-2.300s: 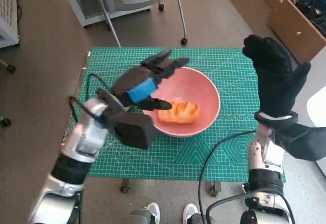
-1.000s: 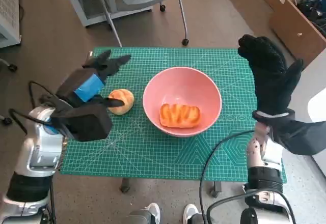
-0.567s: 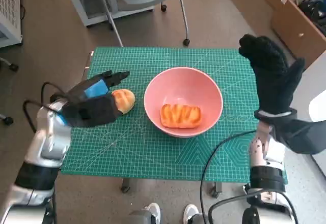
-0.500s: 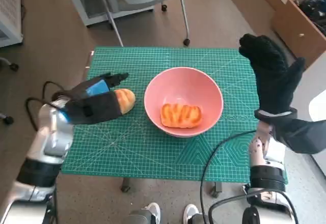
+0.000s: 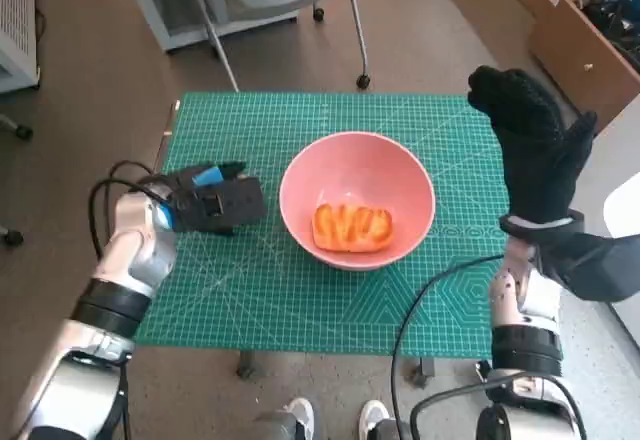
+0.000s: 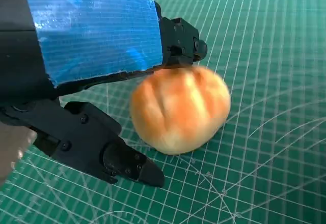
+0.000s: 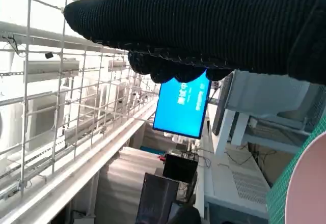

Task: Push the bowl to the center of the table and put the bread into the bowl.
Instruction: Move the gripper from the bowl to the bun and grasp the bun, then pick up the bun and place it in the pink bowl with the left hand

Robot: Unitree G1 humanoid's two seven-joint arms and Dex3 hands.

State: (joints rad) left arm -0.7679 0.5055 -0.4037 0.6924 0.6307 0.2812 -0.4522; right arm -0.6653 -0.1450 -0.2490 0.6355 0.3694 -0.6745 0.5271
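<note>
Left hand [image 6: 76, 81]: fingers [image 6: 122, 163] open just above bun [image 6: 178, 109] beside bowl [image 5: 400, 165], ready to grasp. Right hand [image 5: 535, 155]: raised clear, fingers spread, empty.

A green cutting mat [image 5: 300, 290] with a printed grid covers the small desk [image 5: 164, 145] from edge to edge. A pink bowl [image 5: 400, 175] stands on the mat near the desk's middle. A round bread roll [image 6: 178, 109] lies on the mat near the left edge, beside the bowl and apart from it.

Pale forearms [image 5: 130, 270] — black cables, blue-taped left hand [image 5: 215, 203].
</note>
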